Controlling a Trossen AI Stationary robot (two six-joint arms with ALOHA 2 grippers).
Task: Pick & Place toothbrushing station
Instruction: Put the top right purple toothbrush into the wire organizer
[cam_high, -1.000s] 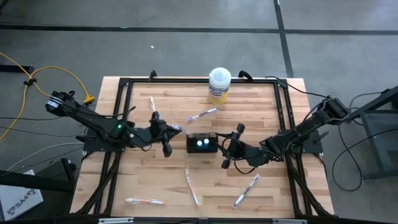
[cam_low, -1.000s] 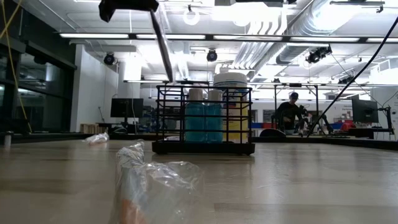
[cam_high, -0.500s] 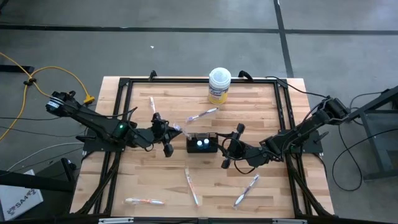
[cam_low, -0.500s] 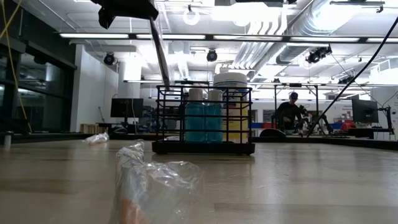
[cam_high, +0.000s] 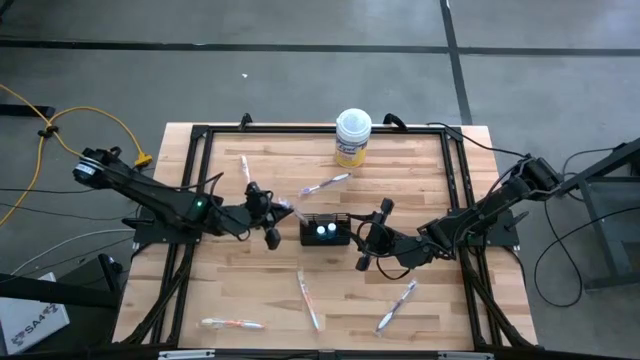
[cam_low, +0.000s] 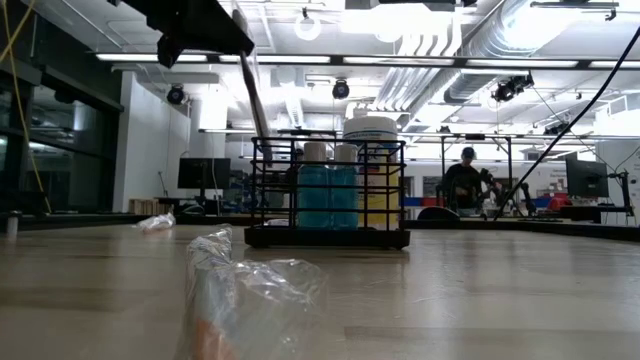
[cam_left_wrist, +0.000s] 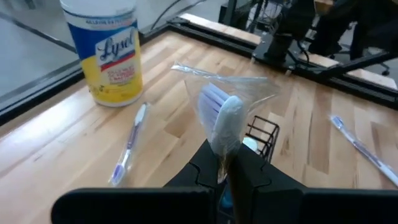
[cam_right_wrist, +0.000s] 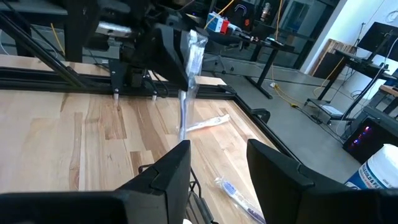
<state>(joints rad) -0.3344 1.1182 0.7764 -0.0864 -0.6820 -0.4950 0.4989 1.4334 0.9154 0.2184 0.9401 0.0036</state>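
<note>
Overhead, left gripper (cam_high: 271, 222) clamping wrapped toothbrush (cam_left_wrist: 224, 124) beside holder (cam_high: 326, 230).

Pale blond wood in long planks with darker grain streaks across the surface (cam_high: 270, 285), framed in black rails. Black wire mesh on the holder (cam_high: 326, 231), with two teal tubes (cam_low: 328, 196) capped white inside. Bright yellow on the round tub (cam_high: 352, 139), under a white lid; blue band and dark lettering on its label. Clear crinkled wrap over a white toothbrush (cam_left_wrist: 222, 124) with lilac bristles, pinched in the matte black left end effector (cam_left_wrist: 226, 169). Same black on the right end effector (cam_right_wrist: 214, 163). White handle, purple tip on another loose toothbrush (cam_left_wrist: 129, 144). Grey on the floor (cam_high: 300, 60), yellow on the cable (cam_high: 60, 125).
</note>
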